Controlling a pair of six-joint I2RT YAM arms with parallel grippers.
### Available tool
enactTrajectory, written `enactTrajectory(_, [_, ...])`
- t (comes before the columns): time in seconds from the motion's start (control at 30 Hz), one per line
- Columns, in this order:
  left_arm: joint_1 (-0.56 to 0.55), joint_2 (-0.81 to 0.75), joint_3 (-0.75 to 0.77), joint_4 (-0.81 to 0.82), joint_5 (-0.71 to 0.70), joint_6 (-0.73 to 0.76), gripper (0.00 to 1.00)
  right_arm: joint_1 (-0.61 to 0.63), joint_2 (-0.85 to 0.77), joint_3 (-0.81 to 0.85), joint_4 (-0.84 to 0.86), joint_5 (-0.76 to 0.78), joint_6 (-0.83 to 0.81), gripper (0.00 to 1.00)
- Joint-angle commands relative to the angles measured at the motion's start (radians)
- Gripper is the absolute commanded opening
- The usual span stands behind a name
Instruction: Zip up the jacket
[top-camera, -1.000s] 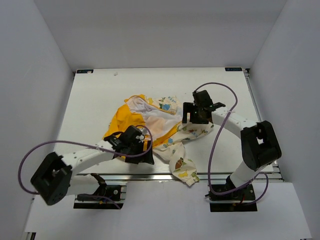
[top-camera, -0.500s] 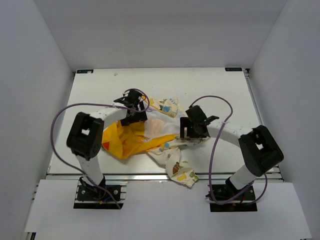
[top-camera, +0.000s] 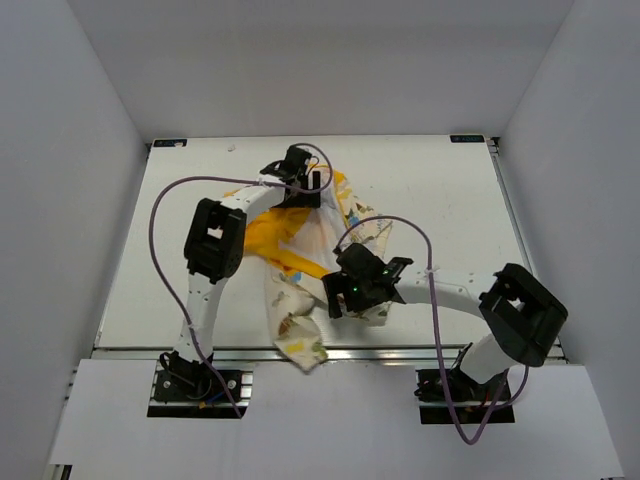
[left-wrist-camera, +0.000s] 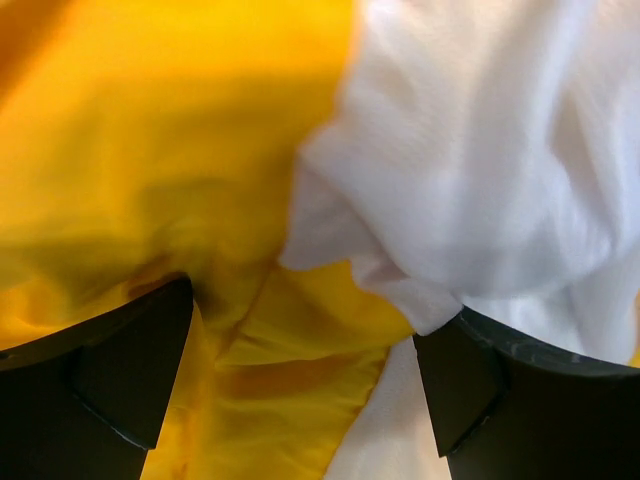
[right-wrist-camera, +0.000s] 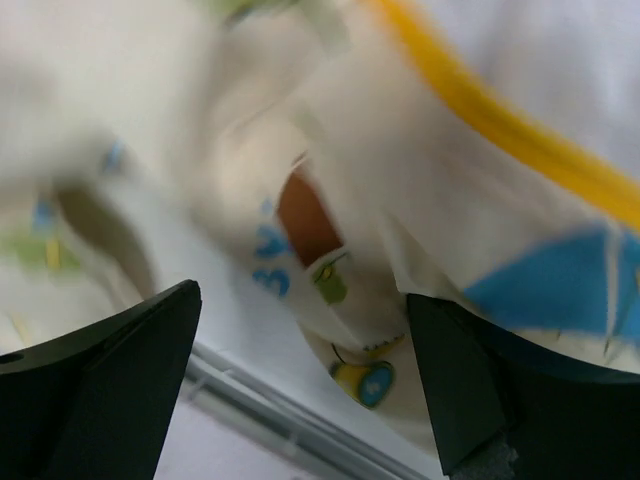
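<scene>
Moved since half a second ago: I see the left gripper (top-camera: 300, 170) farther back on the table (top-camera: 450, 200), and the right gripper (top-camera: 352, 290) nearer to me and more to the left. The jacket (top-camera: 290, 250) has gone from a low heap to a longer shape running front to back.
Jacket, where: it lies left of the table's middle. Its yellow part sits at the back under the left gripper, and a cream printed flap (top-camera: 300, 345) reaches the near edge.
Jacket, closure: it is rumpled and open, with yellow lining showing. I cannot make out the zipper itself.
Left gripper: on my left wrist view the left gripper (left-wrist-camera: 300, 330) has its fingers apart. Yellow and white folds of the jacket (left-wrist-camera: 480, 150) fill the gap between them. I cannot tell whether they pinch the cloth.
Right gripper: on my right wrist view the right gripper (right-wrist-camera: 300, 330) also has its fingers apart. Blurred cream print of the jacket (right-wrist-camera: 330, 180) and a yellow strip (right-wrist-camera: 500, 130) lie just past them. I cannot tell whether it has a hold.
Right gripper, place: it sits at the jacket's right edge, well apart from the left gripper.
Table rail: it shows between the right fingers (right-wrist-camera: 270, 410).
Cables: a purple cable (top-camera: 152, 240) loops off the left arm, and another (top-camera: 432, 260) off the right.
</scene>
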Motion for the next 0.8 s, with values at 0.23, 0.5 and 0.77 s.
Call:
enactTrajectory(0.23, [-0.013, 0.199, 0.384, 0.002, 0.318, 0.099, 0.98, 0.069, 0.177, 0.335, -0.078, -0.213, -0.15, 0.88])
enactTrajectory(0.5, [-0.013, -0.073, 0.331, -0.014, 0.231, 0.068, 0.98, -0.083, -0.04, 0.326, -0.136, -0.071, -0.161, 0.89])
enactTrajectory(0.77, [-0.013, -0.517, -0.094, 0.032, 0.166, -0.042, 0.98, -0.293, -0.014, 0.338, -0.195, 0.039, -0.171, 0.89])
